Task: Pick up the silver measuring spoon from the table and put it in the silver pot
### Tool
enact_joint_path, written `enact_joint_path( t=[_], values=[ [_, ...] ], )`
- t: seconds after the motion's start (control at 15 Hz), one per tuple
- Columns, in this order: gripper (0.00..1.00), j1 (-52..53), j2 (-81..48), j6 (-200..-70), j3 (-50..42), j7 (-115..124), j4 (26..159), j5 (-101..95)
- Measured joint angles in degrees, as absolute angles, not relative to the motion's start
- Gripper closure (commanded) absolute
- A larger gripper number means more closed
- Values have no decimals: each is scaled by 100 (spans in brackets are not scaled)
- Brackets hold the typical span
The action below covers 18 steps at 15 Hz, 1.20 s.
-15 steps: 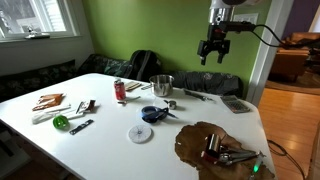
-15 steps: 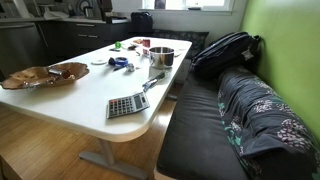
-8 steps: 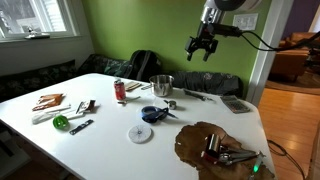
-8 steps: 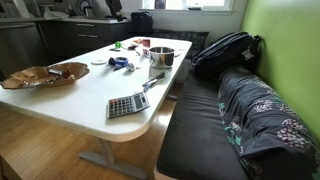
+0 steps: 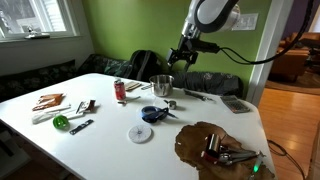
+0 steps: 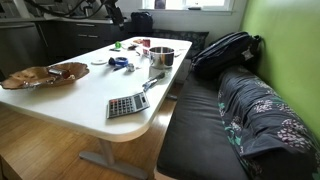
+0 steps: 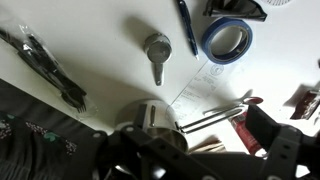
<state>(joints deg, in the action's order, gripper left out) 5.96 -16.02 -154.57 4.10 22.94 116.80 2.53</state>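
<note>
The robot's arm has swung over from the far side of the room, and its black gripper [image 5: 182, 61] now hangs high in the air off to the side of the shiny round steel pot [image 5: 162, 85]. Just before, it was higher and further off to the side. That means the arm is only getting into place, and no picking up has begun. The tiny silver measuring spoon [image 5: 171, 104], with its small round bowl and short handle, lies flat on the white table [image 5: 110, 145] just beside the pot, on the side nearer the camera in an exterior view. In the wrist view the spoon [image 7: 157, 57] shows plainly, with nothing touching it, and the pot [image 7: 150, 114] sits close to it. A blue ring of tape [image 7: 228, 40] lies a little way from the pot, past the spoon. A red can [image 5: 120, 90] stands near the pot on its other side. The jaws look spread apart, and they hold nothing and touch nothing. I think the arm must next go down to the spoon, which is small and flat, so it may be hard to pinch.
</note>
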Motion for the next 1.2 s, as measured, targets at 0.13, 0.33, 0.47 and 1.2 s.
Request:
enact_joint_path(
  t=[0.13,0.33,0.47,1.2],
  values=[
    [0,607,-1664,-15452,410,2293,11594,269],
    [0,655,-1693,-15386,340,2364,11543,204],
    [0,803,-1923,-15092,156,2605,11400,11],
    [0,1512,-3841,-14589,-458,3530,9832,-216]
  ],
)
